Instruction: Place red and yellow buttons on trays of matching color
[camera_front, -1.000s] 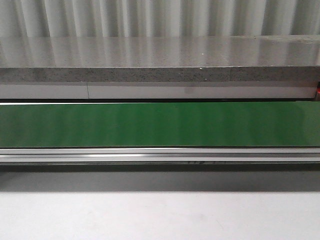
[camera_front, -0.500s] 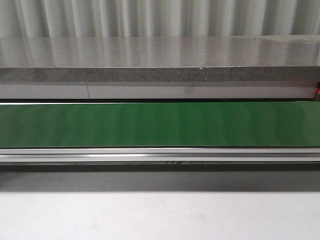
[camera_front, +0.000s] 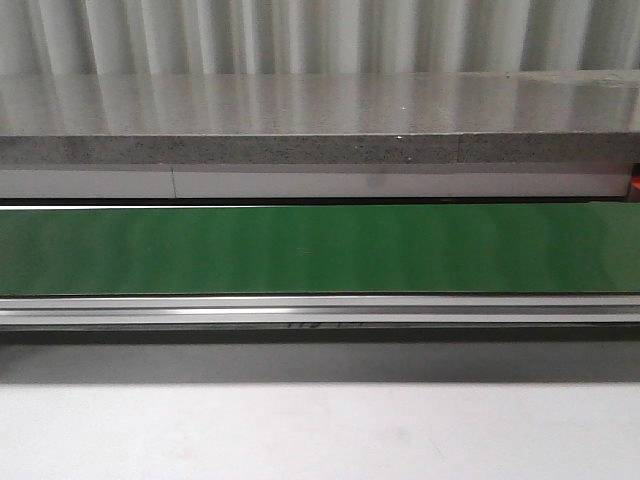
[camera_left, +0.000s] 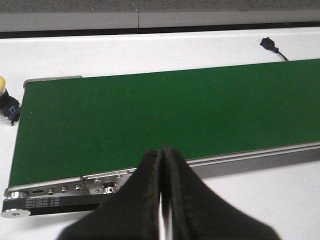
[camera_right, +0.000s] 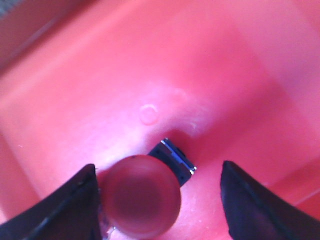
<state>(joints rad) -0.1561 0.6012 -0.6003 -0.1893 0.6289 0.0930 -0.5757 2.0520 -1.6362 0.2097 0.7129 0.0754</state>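
A: Right gripper (camera_right: 157, 200)?
B: Spread wide, released; red button (camera_right: 141, 194) inside red tray (camera_right: 240, 75).
A: Left gripper (camera_left: 163, 200)?
B: Clenched, empty. Yellow button (camera_left: 2, 85) beside conveyor belt (camera_left: 165, 115).
A: Risk?
B: Left finger touches button; lifting may tip it.

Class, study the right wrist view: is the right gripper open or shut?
Open. The right gripper's fingers stand wide apart, with the red button resting between them in the red tray.

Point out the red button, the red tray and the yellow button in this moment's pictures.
red button (camera_right: 141, 195), right wrist view, on its rounded cap.
red tray (camera_right: 210, 65), right wrist view, on a bare part of its floor.
yellow button (camera_left: 1, 84), left wrist view, on the yellow cap at the picture's edge.
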